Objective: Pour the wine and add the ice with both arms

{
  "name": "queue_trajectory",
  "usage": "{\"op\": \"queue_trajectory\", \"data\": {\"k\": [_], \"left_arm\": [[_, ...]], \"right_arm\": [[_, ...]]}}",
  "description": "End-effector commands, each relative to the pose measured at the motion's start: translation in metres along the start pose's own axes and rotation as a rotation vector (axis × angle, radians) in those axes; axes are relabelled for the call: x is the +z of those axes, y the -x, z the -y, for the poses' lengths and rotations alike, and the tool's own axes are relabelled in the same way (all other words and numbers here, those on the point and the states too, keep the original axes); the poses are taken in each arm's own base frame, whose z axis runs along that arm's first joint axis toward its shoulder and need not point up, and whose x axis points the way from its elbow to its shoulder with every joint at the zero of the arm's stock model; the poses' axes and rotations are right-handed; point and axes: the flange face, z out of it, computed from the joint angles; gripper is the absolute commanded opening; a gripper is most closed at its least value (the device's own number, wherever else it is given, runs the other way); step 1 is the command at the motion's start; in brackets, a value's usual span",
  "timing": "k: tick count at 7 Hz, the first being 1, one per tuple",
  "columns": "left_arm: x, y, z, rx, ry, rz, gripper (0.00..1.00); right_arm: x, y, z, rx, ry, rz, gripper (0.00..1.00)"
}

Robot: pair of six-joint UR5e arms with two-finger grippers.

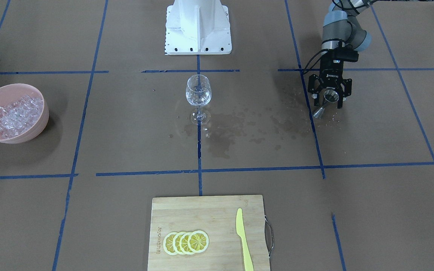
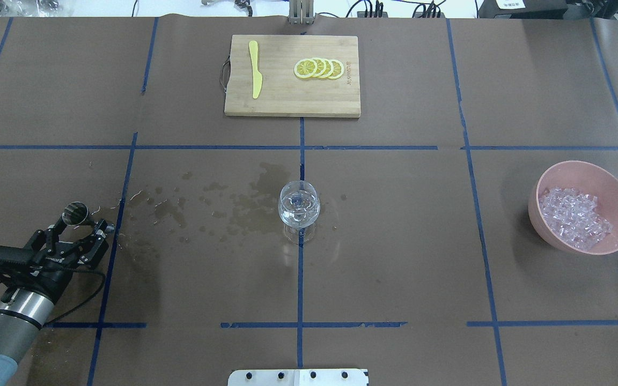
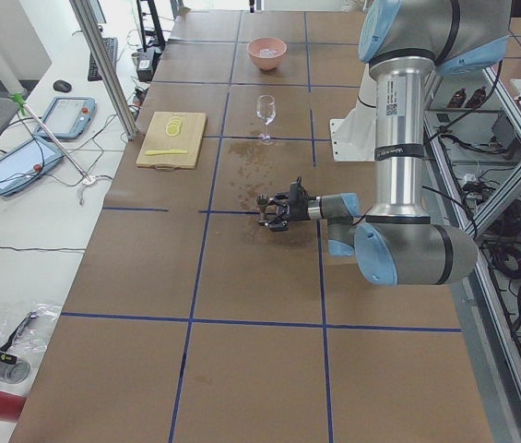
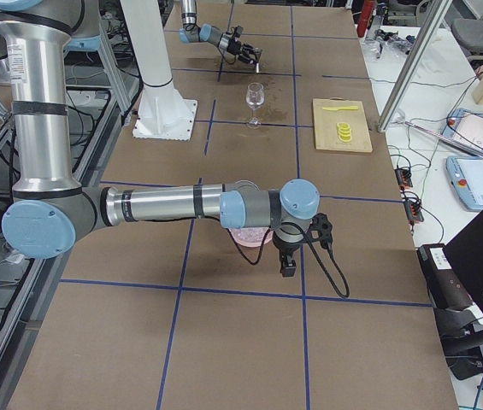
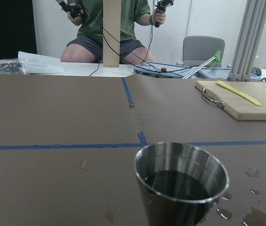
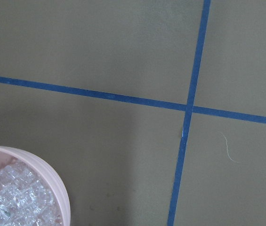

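Note:
My left gripper (image 1: pixel 328 101) (image 2: pixel 81 224) hovers low at the table's left side, its fingers spread open around a steel jigger (image 1: pixel 331 96) (image 2: pixel 75 213). Close up in the left wrist view, the jigger (image 5: pixel 182 188) stands upright with a little clear wine in it. The wine glass (image 1: pixel 198 92) (image 2: pixel 299 206) stands at the table's centre; whether it holds liquid I cannot tell. Ice (image 1: pixel 13 114) (image 2: pixel 574 214) (image 6: pixel 15 202) is heaped in a pink bowl (image 1: pixel 40 124) (image 2: pixel 582 163). My right gripper (image 4: pixel 288 266) shows only in the exterior right view, above the bowl, and I cannot tell its state.
Wet patches (image 1: pixel 232 128) spread between glass and jigger. A wooden cutting board (image 1: pixel 202 210) at the far side carries lemon slices (image 1: pixel 186 242) and a yellow knife (image 1: pixel 242 233). The white pedestal (image 1: pixel 198 26) stands behind the glass. A seated person (image 5: pixel 109 28) is beyond the table.

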Motion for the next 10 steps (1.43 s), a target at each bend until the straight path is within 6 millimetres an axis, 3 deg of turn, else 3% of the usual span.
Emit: {"op": "queue_trajectory", "data": {"k": [1, 6, 7, 10], "left_arm": [[0.001, -0.003, 0.002, 0.044, -0.024, 0.009, 0.82], [0.004, -0.012, -0.005, 0.038, -0.026, 0.006, 0.74], [0.004, -0.013, -0.004, 0.033, -0.027, 0.004, 0.61], [0.005, -0.009, -0.006, 0.042, -0.025, 0.007, 0.0]], "right_arm": [[0.001, -0.001, 0.0, 0.001, 0.001, 0.0, 1.0], [0.002, -0.002, 0.0, 0.005, 0.004, 0.0, 1.0], [0.002, -0.003, -0.001, 0.006, 0.005, 0.0, 1.0], [0.003, -0.003, -0.001, 0.007, 0.006, 0.0, 1.0]]}}
